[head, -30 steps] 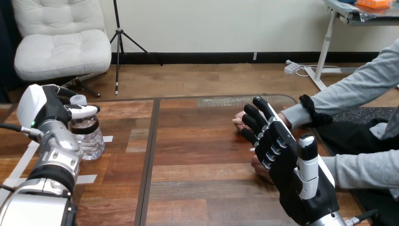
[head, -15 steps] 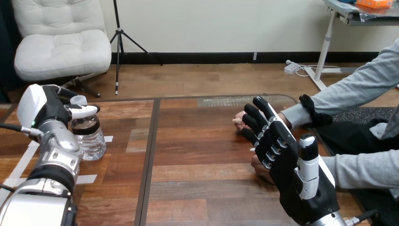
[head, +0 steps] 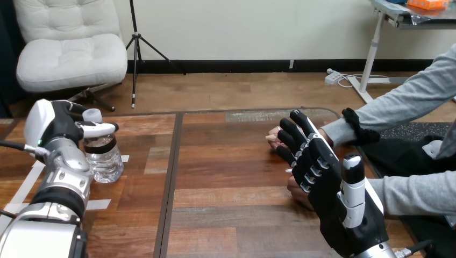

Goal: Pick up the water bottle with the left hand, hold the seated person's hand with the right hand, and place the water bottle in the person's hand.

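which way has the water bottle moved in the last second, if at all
Yes, slightly: the water bottle, gripped by the left hand, has shifted towards the view's right, nearer the white tape strip.

Wooden table (head: 231, 215): a clear water bottle (head: 106, 161) stands upright near the left edge, white cap on, beside white tape strips (head: 124, 158). Left hand (head: 59, 123): fingers curled round the bottle's neck, one white-shelled finger across its front just under the cap. Right hand (head: 328, 188): raised on edge at the right, fingers straight and spread. Person's far hand (head: 273, 137) and near hand (head: 297, 189) lie just behind it, partly hidden. Contact between them cannot be determined.
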Robot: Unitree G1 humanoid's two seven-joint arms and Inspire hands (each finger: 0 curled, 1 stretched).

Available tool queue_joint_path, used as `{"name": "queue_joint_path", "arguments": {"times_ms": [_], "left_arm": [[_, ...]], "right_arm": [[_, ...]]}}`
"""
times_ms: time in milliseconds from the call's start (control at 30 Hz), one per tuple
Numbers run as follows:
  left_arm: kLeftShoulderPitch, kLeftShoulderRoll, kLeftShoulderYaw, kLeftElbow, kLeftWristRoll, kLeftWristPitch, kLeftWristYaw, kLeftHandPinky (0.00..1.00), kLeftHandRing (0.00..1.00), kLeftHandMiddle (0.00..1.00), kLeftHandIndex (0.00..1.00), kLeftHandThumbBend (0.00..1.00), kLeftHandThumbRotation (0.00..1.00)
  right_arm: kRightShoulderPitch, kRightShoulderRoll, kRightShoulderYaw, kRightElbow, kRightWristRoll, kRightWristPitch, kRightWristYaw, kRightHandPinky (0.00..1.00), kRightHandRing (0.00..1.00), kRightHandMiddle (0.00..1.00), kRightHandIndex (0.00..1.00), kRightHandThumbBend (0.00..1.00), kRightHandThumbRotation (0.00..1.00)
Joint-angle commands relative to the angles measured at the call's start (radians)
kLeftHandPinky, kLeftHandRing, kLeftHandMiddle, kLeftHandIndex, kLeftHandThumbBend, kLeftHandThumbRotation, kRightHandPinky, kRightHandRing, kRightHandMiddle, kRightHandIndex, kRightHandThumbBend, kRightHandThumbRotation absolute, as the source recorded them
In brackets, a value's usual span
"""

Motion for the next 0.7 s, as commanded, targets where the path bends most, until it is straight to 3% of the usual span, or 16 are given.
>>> {"name": "queue_joint_path", "arguments": {"times_ms": [0, 333, 667], "left_arm": [[-0.071, 0.017, -0.023, -0.008, 0.022, 0.006, -0.007, 0.58, 0.67, 0.71, 0.71, 0.86, 0.01], [-0.081, 0.022, -0.038, -0.008, 0.039, 0.036, -0.045, 0.67, 0.76, 0.81, 0.78, 0.88, 0.08], [-0.091, 0.026, -0.047, -0.010, 0.047, 0.063, -0.086, 0.66, 0.77, 0.83, 0.82, 0.90, 0.14]], "right_arm": [[-0.029, -0.002, -0.002, -0.062, 0.015, -0.027, -0.002, 1.00, 1.00, 0.98, 1.00, 0.94, 1.00], [-0.029, -0.002, -0.002, -0.064, 0.017, -0.024, -0.003, 1.00, 1.00, 0.98, 0.99, 0.95, 1.00], [-0.029, 0.000, -0.004, -0.061, 0.016, -0.026, -0.005, 1.00, 1.00, 0.98, 0.99, 0.97, 1.00]]}}
